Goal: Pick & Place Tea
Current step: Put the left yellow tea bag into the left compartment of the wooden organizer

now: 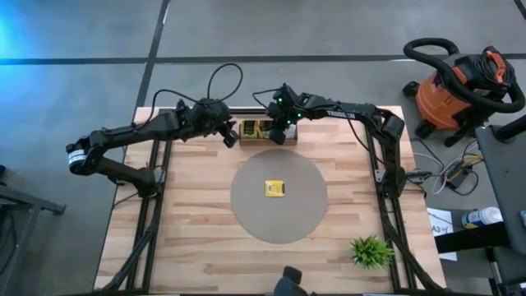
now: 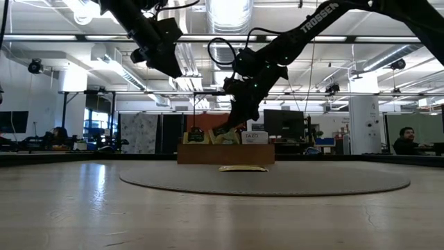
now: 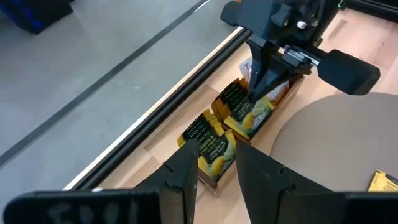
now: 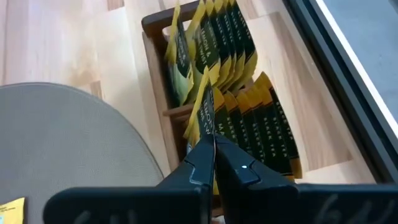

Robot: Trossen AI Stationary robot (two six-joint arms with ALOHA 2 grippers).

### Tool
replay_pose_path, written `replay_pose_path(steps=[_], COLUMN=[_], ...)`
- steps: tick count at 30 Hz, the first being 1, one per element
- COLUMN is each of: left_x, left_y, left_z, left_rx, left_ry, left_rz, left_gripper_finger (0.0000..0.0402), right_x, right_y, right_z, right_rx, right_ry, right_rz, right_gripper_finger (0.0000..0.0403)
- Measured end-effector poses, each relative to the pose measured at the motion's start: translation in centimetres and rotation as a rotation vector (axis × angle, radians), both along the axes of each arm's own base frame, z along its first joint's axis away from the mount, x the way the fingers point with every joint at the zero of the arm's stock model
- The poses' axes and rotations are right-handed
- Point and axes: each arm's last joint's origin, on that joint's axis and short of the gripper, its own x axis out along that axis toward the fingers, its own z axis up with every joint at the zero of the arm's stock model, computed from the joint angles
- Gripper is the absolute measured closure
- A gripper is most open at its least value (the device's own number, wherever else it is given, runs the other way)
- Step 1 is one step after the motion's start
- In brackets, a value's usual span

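A yellow tea packet [image 4: 204, 115] is pinched tight by the right gripper [image 4: 213, 155] over the wooden tray [image 1: 265, 130], and a clean release into the tray is probably needed next, while the left gripper [image 3: 216, 163] is parked part-open nearby.

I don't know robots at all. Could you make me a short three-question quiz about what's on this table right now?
1. True or false: the right pincer is shut on a tea packet over the wooden tray.
2. What lies on the round grey mat? A) a yellow tea packet B) a spoon C) nothing
3. Which table corner holds the green plant: near the right arm's side, or the left's?

Key: 1 true; 2 A; 3 the right arm's side.
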Motion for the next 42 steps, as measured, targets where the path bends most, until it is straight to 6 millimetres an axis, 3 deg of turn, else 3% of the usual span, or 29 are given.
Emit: replay_pose_path(steps=[11,18,26,33,42], left_x=[0.0,-0.2,-0.3,-0.3,-0.3], left_y=[0.0,-0.1,-0.2,0.0,0.4], left_z=[0.0,-0.8,-1.6,-1.5,-1.4], left_rx=[-0.012,-0.039,-0.055,-0.049,-0.049], left_ry=[-0.003,0.012,0.035,0.023,0.001], left_rz=[-0.008,0.007,0.013,0.018,0.016], left_gripper_finger=[0.0298,0.0298,0.0298,0.0298,0.0298], right_x=[0.4,-0.2,-0.8,-2.0,-1.6], right_y=[-0.2,0.3,0.6,1.3,1.1], right_z=[0.4,-1.8,-1.0,-1.6,-1.2], right_rx=[-0.004,0.069,0.048,0.078,0.061], right_ry=[-0.066,-0.085,-0.079,0.067,0.036], right_rz=[-0.008,-0.036,-0.021,0.040,0.036], right_gripper_finger=[0.0394,0.0394,0.0394,0.0394,0.0394])
